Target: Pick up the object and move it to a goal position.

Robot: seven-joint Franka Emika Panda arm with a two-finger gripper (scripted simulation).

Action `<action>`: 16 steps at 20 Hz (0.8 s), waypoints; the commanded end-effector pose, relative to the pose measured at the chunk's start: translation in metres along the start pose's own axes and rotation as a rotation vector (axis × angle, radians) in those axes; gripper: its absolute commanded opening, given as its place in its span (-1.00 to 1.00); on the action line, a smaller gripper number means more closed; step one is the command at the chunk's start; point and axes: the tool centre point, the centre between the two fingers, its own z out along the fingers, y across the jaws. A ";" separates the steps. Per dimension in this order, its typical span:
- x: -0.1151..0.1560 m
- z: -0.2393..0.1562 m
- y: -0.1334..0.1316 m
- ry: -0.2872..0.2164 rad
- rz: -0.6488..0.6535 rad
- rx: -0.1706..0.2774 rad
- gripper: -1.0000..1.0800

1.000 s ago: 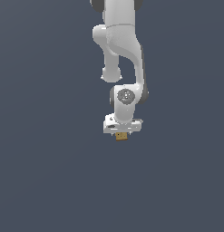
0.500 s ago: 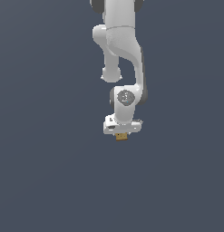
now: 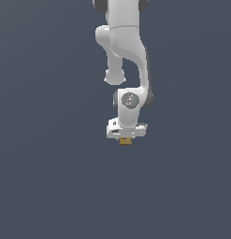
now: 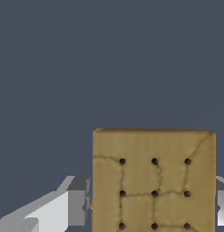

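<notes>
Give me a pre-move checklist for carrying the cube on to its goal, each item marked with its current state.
1. Cube sits between the gripper fingers: ok, a finger flanks it on each side in the wrist view.
2. Fingers pressed firmly on both faces: cannot tell, contact is not clearly shown.
3. Cube squarely aligned, not skewed: ok, its edges run straight in the wrist view.
4. Surroundings free of obstacles: ok, only plain dark background in both views.
5. Goal position visible: not ok, no marker shows in either view.

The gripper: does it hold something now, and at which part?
The gripper holds the tan cube, its fingers pressing two opposite side faces.
</notes>
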 end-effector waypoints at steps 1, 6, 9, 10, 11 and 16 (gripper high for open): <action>0.005 -0.006 0.000 0.002 0.000 0.000 -1.00; 0.023 -0.027 -0.001 0.002 0.000 0.000 -1.00; 0.037 -0.043 -0.003 0.002 -0.001 0.000 -1.00; 0.041 -0.047 -0.003 0.002 -0.001 0.000 -1.00; 0.045 -0.052 -0.003 0.002 -0.001 0.000 -1.00; 0.059 -0.067 -0.004 0.002 -0.001 0.000 -1.00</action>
